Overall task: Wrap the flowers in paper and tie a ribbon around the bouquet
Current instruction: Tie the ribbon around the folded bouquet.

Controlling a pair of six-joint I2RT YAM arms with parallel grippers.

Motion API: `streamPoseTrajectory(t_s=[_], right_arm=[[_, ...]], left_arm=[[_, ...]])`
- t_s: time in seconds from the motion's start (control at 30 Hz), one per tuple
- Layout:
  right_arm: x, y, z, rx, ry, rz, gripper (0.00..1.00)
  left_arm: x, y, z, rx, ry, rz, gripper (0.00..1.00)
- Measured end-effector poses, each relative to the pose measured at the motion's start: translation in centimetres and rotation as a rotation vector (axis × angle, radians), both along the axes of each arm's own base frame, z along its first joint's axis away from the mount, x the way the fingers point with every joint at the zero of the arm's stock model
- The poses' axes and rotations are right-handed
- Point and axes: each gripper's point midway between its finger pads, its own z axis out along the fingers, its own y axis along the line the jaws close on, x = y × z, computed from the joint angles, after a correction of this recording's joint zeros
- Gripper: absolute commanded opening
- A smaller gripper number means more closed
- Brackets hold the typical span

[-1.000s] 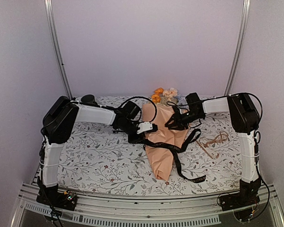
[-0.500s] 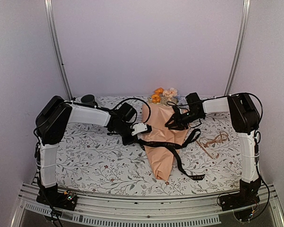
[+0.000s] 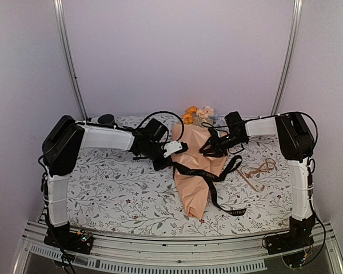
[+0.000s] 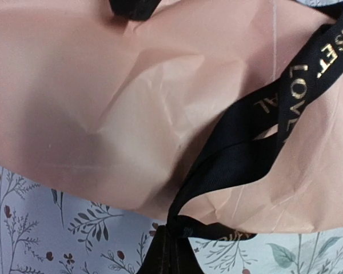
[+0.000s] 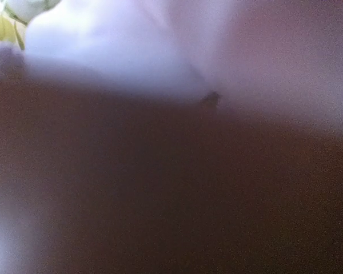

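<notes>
Black ribbon [image 3: 203, 171], soft and floppy, lies across the bouquet [image 3: 194, 188] mid-table. The left gripper [image 3: 176, 152] pinches the ribbon tight partway along, at the bouquet's 9 o'clock; the ends seem best to hold. The right gripper [image 3: 210, 146] sits at 1 o'clock; its fingers I cannot tell.

What else is on the table: cover, cord, frame.
You have the white floral table cover [image 3: 120, 191] spread beneath your left fingers [image 3: 177, 148] and right fingers [image 3: 208, 149]. The thin tan cord [image 3: 257, 171] lies looped on it, outside your right fingers and nearer the bases, well apart from them. A dark round thing [image 3: 107, 120], too small to identify, sits outside and behind your left fingers. Two metal poles [image 3: 68, 63] rise behind both, and a grooved rail [image 3: 177, 260] runs along the near edge.
</notes>
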Motion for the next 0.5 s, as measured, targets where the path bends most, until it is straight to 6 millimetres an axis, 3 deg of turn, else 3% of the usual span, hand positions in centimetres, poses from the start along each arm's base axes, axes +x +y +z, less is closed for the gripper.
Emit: streamPoseTrajectory(t_s=[0.33,0.43,0.5], right_arm=[[-0.1,0.0,0.1,0.005,0.007,0.002,0.34],[-0.1,0.0,0.1,0.005,0.008,0.003,0.34],[-0.2,0.0,0.3,0.006,0.007,0.003,0.34]], left_arm=[[-0.5,-6.7,5.2,-0.100,-0.142,-0.094,0.00],[0.1,-7.6,4.2,-0.088,-0.145,-0.099,0.00],[0.5,-7.7,2.1,-0.058,-0.128,-0.092,0.00]])
